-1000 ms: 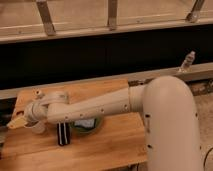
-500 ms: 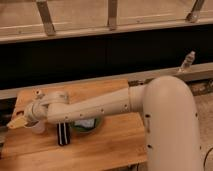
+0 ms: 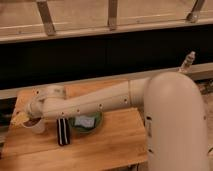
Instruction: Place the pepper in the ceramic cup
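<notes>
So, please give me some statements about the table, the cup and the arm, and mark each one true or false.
1. The gripper is over the ceramic cup. True.
2. The black ribbed bar lies on the green plate. False: it lies on the wooden table, beside the plate.
3. The cup stands at the table's left end. True.
4. The plate is empty. False: something bluish lies on it.

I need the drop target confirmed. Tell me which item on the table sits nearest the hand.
The ceramic cup, white, at the table's left end, directly under the hand. The black ribbed bar and green plate lie farther right.
</notes>
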